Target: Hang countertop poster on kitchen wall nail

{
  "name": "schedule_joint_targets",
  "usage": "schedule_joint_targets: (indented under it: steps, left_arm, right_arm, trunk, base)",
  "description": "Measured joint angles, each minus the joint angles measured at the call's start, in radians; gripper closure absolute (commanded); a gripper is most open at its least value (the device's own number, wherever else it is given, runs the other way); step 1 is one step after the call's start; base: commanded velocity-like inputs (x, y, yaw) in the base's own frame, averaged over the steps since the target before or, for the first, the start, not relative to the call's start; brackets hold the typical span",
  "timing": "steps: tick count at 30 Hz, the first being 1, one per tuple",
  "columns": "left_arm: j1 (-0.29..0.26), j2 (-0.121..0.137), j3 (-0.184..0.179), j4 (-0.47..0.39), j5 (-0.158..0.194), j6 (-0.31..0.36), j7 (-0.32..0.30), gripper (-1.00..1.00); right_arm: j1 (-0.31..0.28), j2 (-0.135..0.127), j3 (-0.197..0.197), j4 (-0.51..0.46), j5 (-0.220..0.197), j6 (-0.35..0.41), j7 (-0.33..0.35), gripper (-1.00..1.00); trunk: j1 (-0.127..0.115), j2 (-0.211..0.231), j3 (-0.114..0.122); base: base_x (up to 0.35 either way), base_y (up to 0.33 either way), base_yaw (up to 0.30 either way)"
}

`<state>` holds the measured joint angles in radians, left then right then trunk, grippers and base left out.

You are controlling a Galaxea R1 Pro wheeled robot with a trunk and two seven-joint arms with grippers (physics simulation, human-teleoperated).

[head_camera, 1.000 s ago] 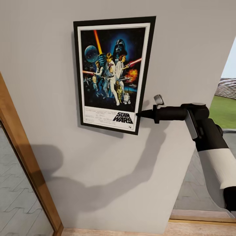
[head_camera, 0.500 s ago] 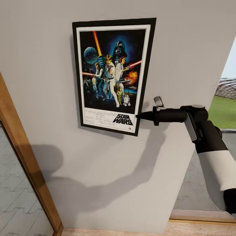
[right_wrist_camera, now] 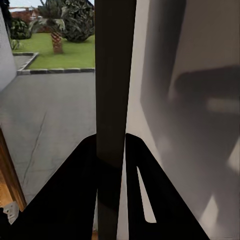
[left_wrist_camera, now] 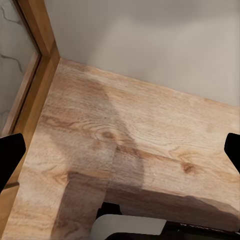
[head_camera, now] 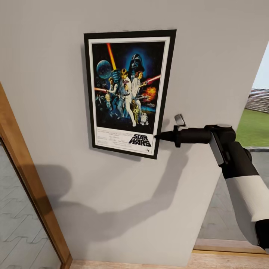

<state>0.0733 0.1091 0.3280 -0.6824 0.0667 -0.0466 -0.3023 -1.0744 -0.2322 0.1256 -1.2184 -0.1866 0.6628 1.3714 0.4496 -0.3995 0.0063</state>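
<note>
The right gripper is clamping the lower right edge of the poster, its two dark fingers pinching the frame's thin edge from either side, as the right wrist view is showing with the frame running up between them. Gripping at that low corner is leaving the top edge of the frame free to settle against the wall, which is probably why the hold is placed there. The poster is sitting a little off the light grey wall, upright but leaning slightly, its lower edge swinging a little toward the wooden door frame. No nail is showing; if one is carrying the frame, it is hidden behind the top edge, so whether the poster is hanging or merely being held up cannot be told. The left gripper is hanging released, fingertips spread wide over the wooden floor near the wall's foot, idle and out of the way.
</note>
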Motion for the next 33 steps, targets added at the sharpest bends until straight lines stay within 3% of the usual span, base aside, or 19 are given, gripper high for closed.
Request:
schedule_joint_targets:
  steps: [33]
  left_arm:
    - [0.0, 0.0, 0.0, 0.0, 0.0, 0.0, 0.0, -1.0]
  right_arm:
    - [0.007, -0.002, 0.0, -0.005, 0.0, 0.0, 0.0, 1.0]
  trunk:
    - [0.0, 0.0, 0.0]
  base:
    - [0.0, 0.022, 0.0]
